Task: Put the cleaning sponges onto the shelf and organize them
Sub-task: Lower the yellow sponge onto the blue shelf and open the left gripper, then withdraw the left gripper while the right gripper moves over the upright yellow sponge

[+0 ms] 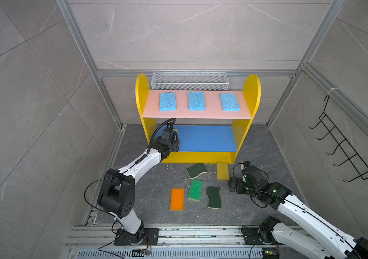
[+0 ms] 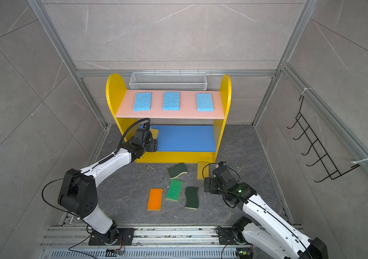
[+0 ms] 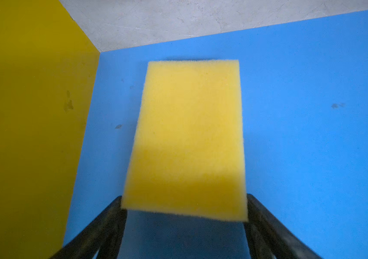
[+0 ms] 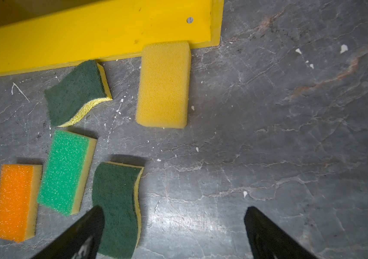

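White links, black joints on left arm (image 1: 142, 162) and right arm (image 1: 308, 220); black bases (image 1: 136, 237), looped black cables (image 1: 85, 193); green LEDs (image 1: 274, 191) on right. Black left gripper (image 3: 184, 197), right gripper (image 4: 174, 209).

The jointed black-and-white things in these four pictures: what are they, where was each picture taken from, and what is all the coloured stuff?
They are two robot arms, each ending in a two-fingered pincer. Two pictures come from a paired camera overhead and show nearly the same scene. The other two come from a camera on each arm's wrist.

On the shelf, three light blue sponges lie on the pink board. On the grey floor in front lie a rounded yellow sponge, two dark-green wavy sponges, a bright green sponge and an orange sponge.

The left pincer reaches over the blue board, its fingers either side of a flat yellow sponge. Whether they grip it, I cannot tell. The right pincer hangs open over the floor, holding nothing.
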